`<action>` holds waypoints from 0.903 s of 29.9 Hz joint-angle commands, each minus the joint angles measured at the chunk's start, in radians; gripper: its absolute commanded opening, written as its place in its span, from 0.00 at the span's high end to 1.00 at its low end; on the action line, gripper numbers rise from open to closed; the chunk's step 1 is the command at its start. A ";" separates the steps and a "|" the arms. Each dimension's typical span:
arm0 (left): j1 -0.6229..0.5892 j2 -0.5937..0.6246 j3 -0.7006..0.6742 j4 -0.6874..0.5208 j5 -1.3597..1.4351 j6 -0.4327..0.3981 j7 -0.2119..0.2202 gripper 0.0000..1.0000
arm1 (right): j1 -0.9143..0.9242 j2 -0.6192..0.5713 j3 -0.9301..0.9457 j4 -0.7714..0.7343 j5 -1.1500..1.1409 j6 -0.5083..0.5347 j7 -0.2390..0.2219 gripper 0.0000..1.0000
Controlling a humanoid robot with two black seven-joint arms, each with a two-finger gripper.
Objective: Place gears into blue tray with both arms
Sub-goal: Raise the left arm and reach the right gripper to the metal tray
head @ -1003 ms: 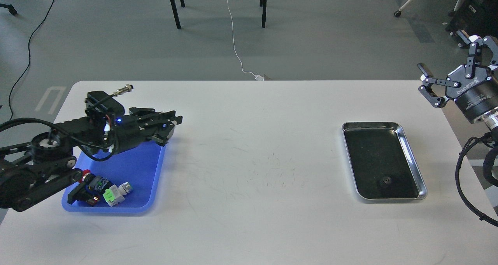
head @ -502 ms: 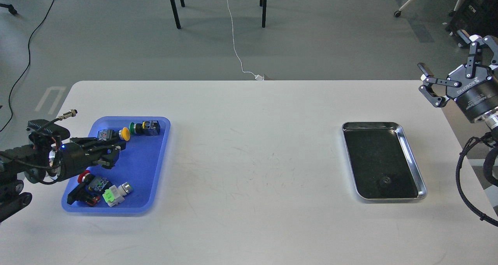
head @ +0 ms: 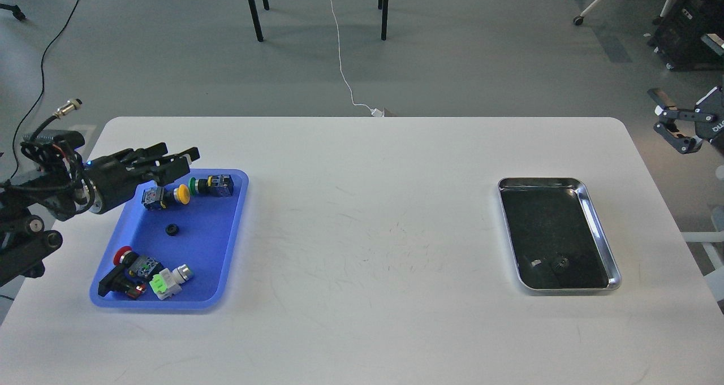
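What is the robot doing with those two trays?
It is moving little gears into the blue tray. One gear already lies loose in the middle of that tray, among colourful push-button switches. The left tool hovers over the tray's far edge and holds nothing. The other gear is not yet moved; it sits in the silver tray. The right tool is open, off beyond the table's right edge.

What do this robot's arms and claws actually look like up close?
Both are black. The left arm has chunky joints, loose black cables, a silver plug on a lead and a small blue light; its left gripper has slim black fingers. The right gripper shows black linkages with white patches.
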 commanded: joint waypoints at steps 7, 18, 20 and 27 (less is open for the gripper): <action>-0.212 -0.162 -0.054 0.010 -0.852 -0.138 0.030 0.02 | 0.047 -0.099 0.001 0.019 -0.251 0.000 0.000 0.03; -0.215 -0.380 -0.310 0.112 -1.368 -0.159 0.194 0.02 | 0.371 -0.089 -0.126 0.053 -0.567 0.000 -0.110 0.03; -0.213 -0.415 -0.341 0.163 -1.370 -0.165 0.194 0.02 | 0.412 -0.049 -0.187 0.079 -0.639 0.000 -0.130 0.03; -0.184 -0.463 -0.364 0.223 -1.379 -0.236 0.188 0.02 | 0.539 0.011 -0.472 0.199 -1.111 0.000 -0.118 0.03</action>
